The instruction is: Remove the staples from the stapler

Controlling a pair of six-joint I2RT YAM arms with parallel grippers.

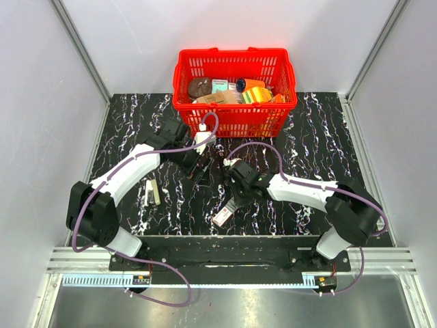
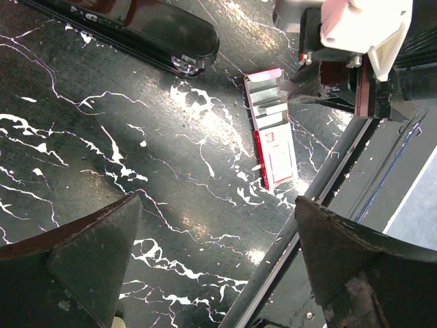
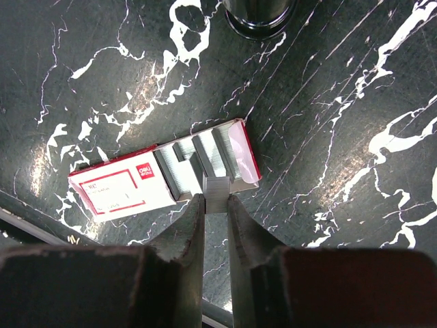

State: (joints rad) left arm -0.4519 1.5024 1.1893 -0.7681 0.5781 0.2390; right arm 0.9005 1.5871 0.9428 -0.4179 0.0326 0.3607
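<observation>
The black stapler (image 2: 157,34) lies on the black marble table, and its rounded end (image 3: 258,15) shows at the top of the right wrist view. My right gripper (image 3: 216,198) is shut on a silver strip of staples (image 3: 217,186). It holds the strip just over the open end of a red-and-white staple box (image 3: 136,184), which has more strips lying in it. My left gripper (image 2: 218,266) hangs wide open above bare tabletop beside the stapler, with nothing between its fingers (image 2: 82,260). From above, the left gripper (image 1: 199,162) is behind the right gripper (image 1: 234,203).
A red basket (image 1: 235,119) full of assorted items stands at the back of the table. A small cream oblong object (image 1: 151,193) lies to the left. The staple box (image 1: 222,217) sits near the table's front edge (image 1: 225,238).
</observation>
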